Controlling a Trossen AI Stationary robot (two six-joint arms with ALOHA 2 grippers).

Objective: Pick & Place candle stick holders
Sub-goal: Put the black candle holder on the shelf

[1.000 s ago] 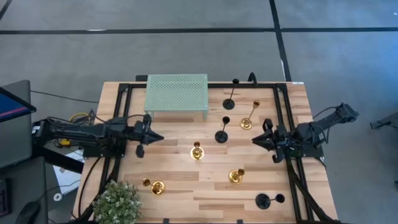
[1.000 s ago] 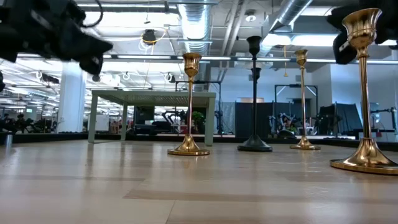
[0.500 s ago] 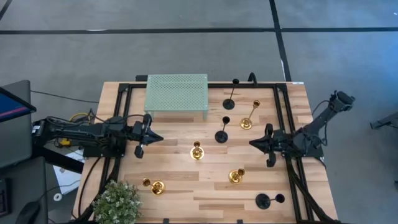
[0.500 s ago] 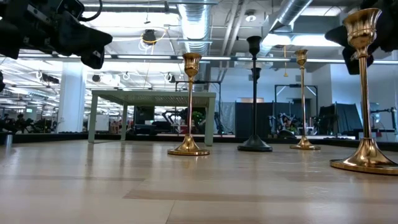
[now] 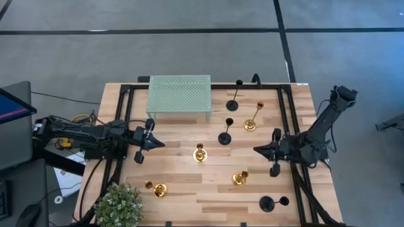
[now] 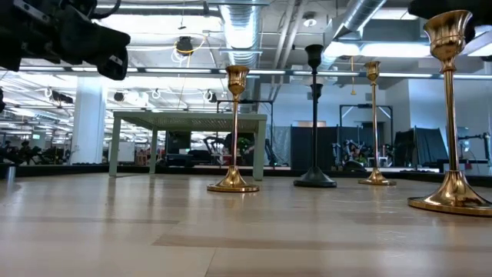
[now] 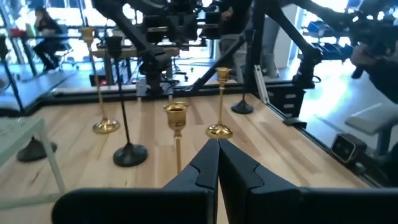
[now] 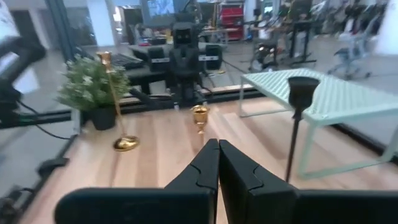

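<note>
Several candle stick holders stand upright on their round bases on the wooden table. Gold ones are at the middle [image 5: 199,152], near right [image 5: 240,178], near left [image 5: 158,188] and far right [image 5: 250,123]. Black ones stand at the centre [image 5: 225,137], the far edge [image 5: 233,104] and the near right corner [image 5: 267,203]. My left gripper [image 5: 162,144] hovers shut at the left, pointing toward the middle gold holder [image 7: 176,116]. My right gripper [image 5: 255,149] hovers shut at the right, pointing across the table toward the same holder [image 8: 199,116]. Neither touches anything.
A pale green mesh rack [image 5: 180,94] stands at the far edge, left of centre. A potted plant [image 5: 118,205] sits at the near left corner. Black frame rails [image 5: 126,110] run along the table's sides. Open wood lies between the holders at the centre and near edge.
My right gripper has shifted a little toward the table's near edge, leaving the top of the low view, while its arm's rear part has swung toward the far edge. The holders have not moved.
</note>
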